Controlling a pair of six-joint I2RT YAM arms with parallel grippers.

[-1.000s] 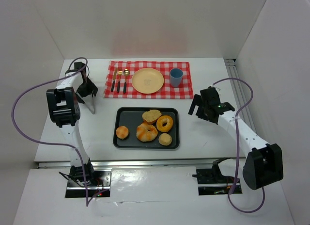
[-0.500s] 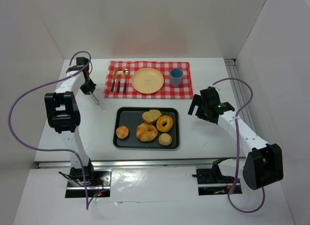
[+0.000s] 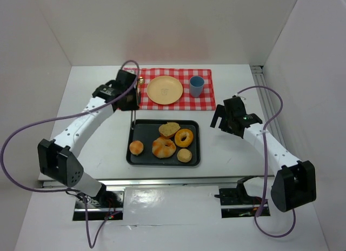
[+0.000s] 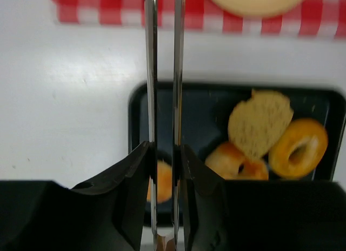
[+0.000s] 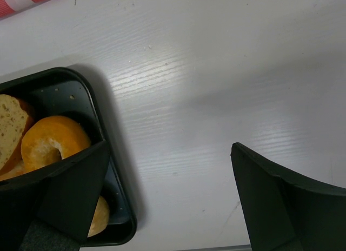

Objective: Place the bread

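Observation:
Several breads lie on the black tray point(image 3: 135, 156): a sliced piece point(image 3: 169, 129), a ring-shaped one point(image 3: 184, 137), a twisted loaf point(image 3: 163, 147) and two rolls point(image 3: 137, 147) point(image 3: 184, 155). My left gripper point(image 3: 131, 102) hovers over the tray's back left corner, shut on metal tongs point(image 4: 152, 72). The tongs' two blades run close together between its jaws point(image 4: 164, 153), and their handle end leaves the left wrist view at the top. My right gripper point(image 3: 220, 120) hangs open over the table right of the tray point(image 5: 116, 207), holding nothing.
A red checked cloth point(image 3: 205, 102) at the back carries a yellow plate point(image 3: 165, 90), a blue cup point(image 3: 196, 86) and cutlery point(image 3: 139, 80) partly hidden by my left arm. White walls close in the table on three sides.
My left gripper shut on the tongs at the table's far left and swung right with them to the tray's back left corner. The right arm has not moved.

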